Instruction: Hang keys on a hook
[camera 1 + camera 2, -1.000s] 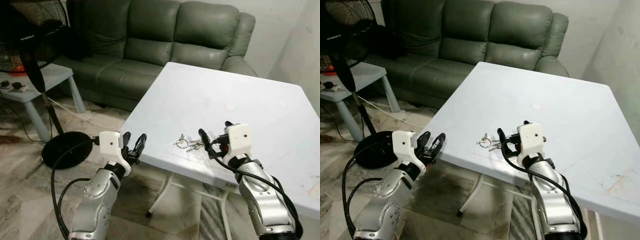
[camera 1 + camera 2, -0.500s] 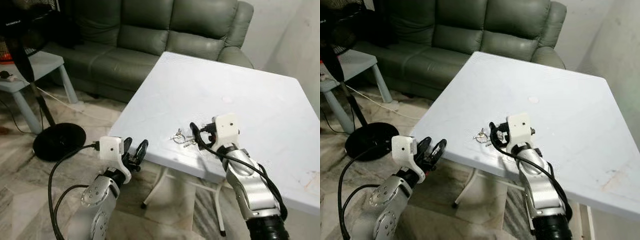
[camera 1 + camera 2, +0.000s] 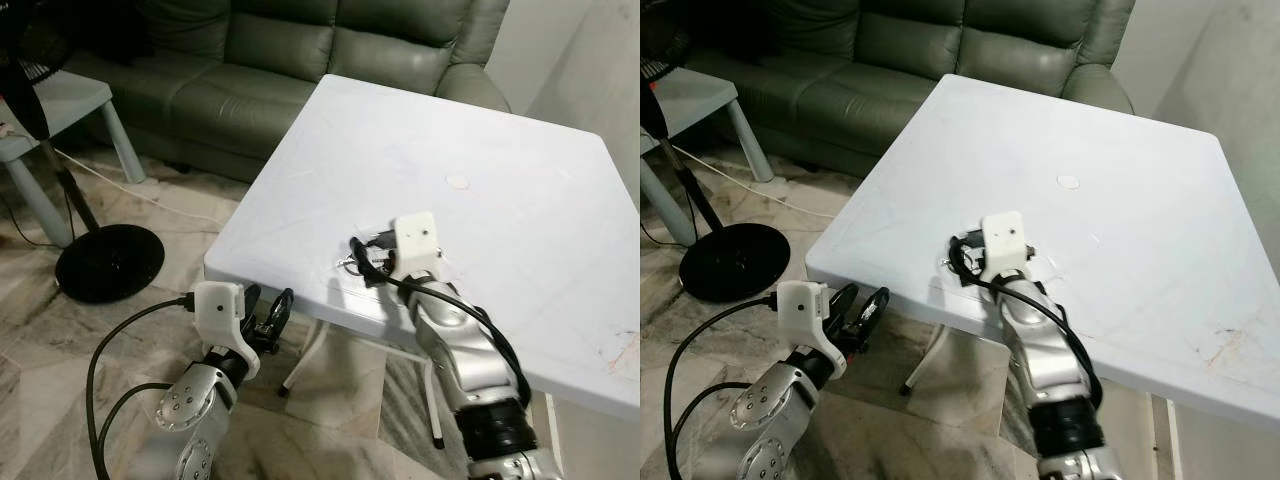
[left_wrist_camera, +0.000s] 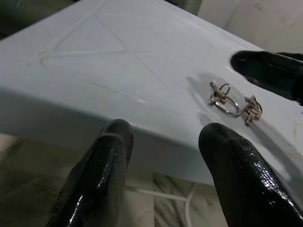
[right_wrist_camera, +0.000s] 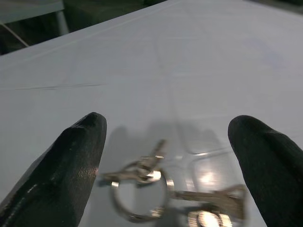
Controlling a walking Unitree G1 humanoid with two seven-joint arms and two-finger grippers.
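Small silver keys on a metal ring point(image 5: 156, 184) lying near the white plastic table's point(image 3: 520, 200) 7 o'clock edge, right gripper point(image 5: 165, 156) spread wide astride them for pickup, left gripper point(image 4: 165, 156) idle, parted, below the edge.

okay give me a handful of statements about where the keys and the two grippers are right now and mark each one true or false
1. The keys lie on the white table, near its front edge. True.
2. The right gripper has its fingers spread, one on each side of the keys. True.
3. The right gripper has already lifted the keys off the table. False: the keys lie flat on the tabletop, and the fingers are not closed on them.
4. The left gripper rests on top of the table. False: it is below the table's edge, over the floor.
5. The left gripper holds a key. False: its fingers are open with nothing between them.
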